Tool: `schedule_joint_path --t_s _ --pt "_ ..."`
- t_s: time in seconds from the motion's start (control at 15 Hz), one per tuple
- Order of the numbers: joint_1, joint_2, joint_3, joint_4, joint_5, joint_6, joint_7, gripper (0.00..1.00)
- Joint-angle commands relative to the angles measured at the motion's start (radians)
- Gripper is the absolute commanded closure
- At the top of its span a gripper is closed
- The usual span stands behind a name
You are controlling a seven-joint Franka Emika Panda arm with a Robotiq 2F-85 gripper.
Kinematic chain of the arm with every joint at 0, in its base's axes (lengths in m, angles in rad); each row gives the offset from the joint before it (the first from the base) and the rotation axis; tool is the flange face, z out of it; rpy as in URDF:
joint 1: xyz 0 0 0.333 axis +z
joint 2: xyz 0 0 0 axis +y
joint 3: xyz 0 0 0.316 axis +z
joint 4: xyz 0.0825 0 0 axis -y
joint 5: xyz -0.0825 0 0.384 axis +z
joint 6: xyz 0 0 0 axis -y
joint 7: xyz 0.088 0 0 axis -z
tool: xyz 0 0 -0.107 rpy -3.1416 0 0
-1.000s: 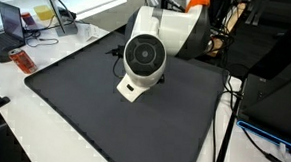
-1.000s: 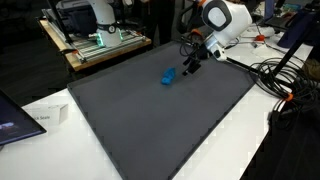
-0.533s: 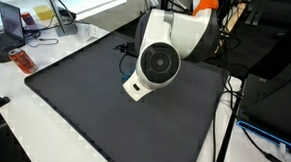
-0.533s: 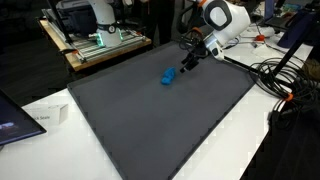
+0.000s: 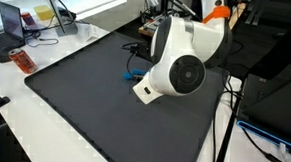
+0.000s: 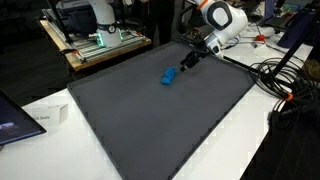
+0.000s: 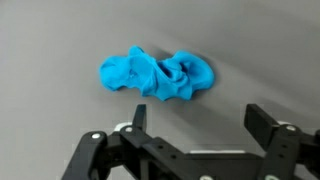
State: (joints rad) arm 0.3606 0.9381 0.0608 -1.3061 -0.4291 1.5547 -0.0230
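Cloth (image 7: pixel 157 76) of bright blue, crumpled into a small heap, lies on the dark grey mat (image 7: pixel 60 130), nearer its far edge in an exterior view (image 6: pixel 168 76). We see it where it lay a second ago, unmoved and with the same folds as far as we can tell.

What has changed is the arm. Its big round joint (image 5: pixel 185 73) has swung across the picture over the last second and now uncovers a sliver of blue (image 5: pixel 132 76) that it hid before. The gripper (image 6: pixel 189 60) has shifted only slightly and hangs just beside the cloth, on the side toward the mat's far corner.

In the wrist view the gripper (image 7: pixel 199 116) has its jaws spread wide, as before, with bare mat between them and the cloth lying ahead of the fingertips, apart from both. We judge that nothing is gripped yet and the cloth is untouched. Cables (image 6: pixel 278 78) lie off the mat on the white table (image 6: pixel 280 140).
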Motion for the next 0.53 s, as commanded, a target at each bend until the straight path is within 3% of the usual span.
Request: schedule_joint_path --t_s 0.0,0.2,0.27,0.47 --pt "0.049 -0.026 -0.012 -0.034 -0.069 0.019 0.048 0.00" --pt "0.083 -0.037 -0.009 -0.057 -0.118 0.034 0.064 0.00" --pt "0.059 0.001 0.001 0.006 -0.076 0.000 0.043 0.00" --pt "0.081 0.001 0.002 0.003 -0.098 0.002 0.052 0.00"
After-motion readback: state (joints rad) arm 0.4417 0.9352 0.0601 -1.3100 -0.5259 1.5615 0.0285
